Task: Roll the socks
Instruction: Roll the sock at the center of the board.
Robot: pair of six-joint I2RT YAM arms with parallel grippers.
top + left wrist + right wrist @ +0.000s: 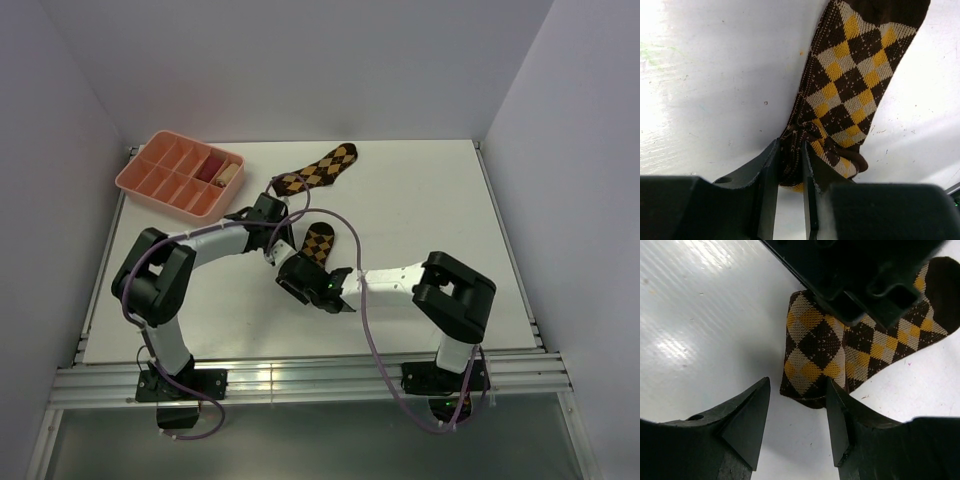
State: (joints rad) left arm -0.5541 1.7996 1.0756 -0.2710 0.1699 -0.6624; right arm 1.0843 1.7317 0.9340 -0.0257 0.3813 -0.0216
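Left wrist view: left gripper pinches brown-and-tan argyle fabric sock by its end, roll barely started.
Right gripper: spread, empty.
Other sock: flat, unrolled.

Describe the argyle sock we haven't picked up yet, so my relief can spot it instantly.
Start at the pink compartment tray in the white table's far-left corner. Just right of it lies a dark brown sock with tan-orange diamonds, stretched out flat. Its twin sits nearer, between the left gripper and right gripper.
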